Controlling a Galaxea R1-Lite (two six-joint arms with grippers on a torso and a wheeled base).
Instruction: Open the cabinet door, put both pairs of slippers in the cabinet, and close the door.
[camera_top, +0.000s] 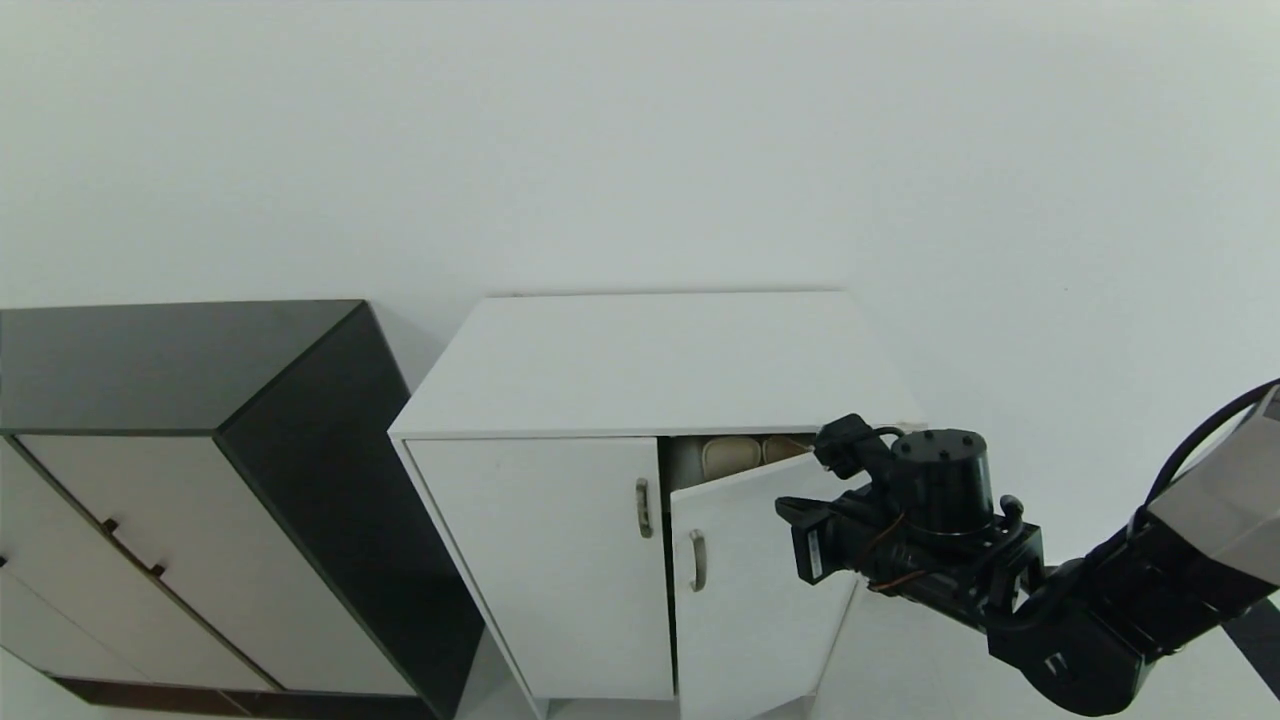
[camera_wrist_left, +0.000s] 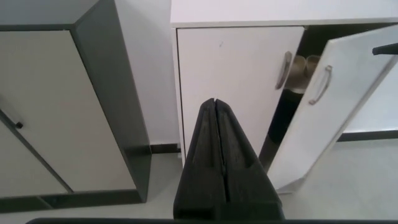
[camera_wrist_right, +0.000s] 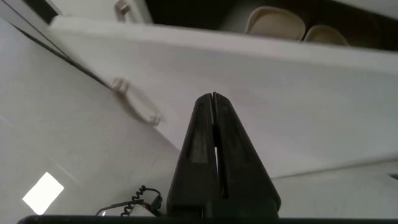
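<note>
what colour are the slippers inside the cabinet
Beige. The slippers show best in the right wrist view, behind the part-open door.

I am showing a matte black right arm (camera_top: 1050, 610) with a cylindrical joint cap (camera_top: 938, 465) dotted with screws, a grey upper link (camera_top: 1225, 520) and black cables (camera_top: 1200, 428). My left gripper (camera_wrist_left: 214, 102) and right gripper (camera_wrist_right: 213, 98) are presenting black tapered fingers (camera_wrist_left: 202, 149).

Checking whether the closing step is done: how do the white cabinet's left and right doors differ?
The left door sits flush and shut; the right door is swung ajar, with slippers showing over its top edge. The right gripper is close to the right door, not the left door. Both are white, each with a vertical metal handle by the centre seam.
</note>
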